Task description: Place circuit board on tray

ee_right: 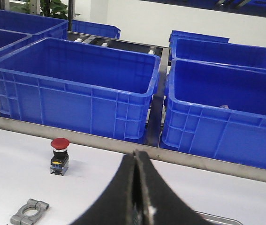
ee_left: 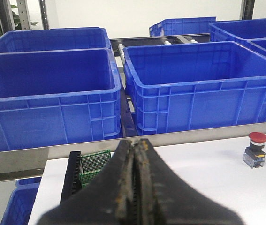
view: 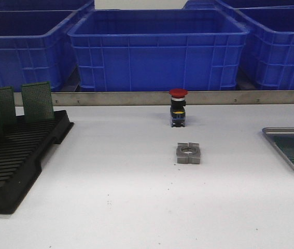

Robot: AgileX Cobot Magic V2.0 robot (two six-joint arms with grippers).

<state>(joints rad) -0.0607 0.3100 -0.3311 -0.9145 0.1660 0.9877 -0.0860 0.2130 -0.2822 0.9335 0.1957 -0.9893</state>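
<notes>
Five perforated green circuit boards (view: 37,101) upright

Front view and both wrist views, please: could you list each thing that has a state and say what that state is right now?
Left gripper: shut, holding nothing.
Right gripper: shut, holding nothing.
Circuit boards: standing upright in the black slotted rack.
Tray: flat on the table at the right edge, something green lying in it.
Red button switch: upright.
Grey metal clamp: lying flat.
Middle blue bin: open-topped, seems empty.
</notes>
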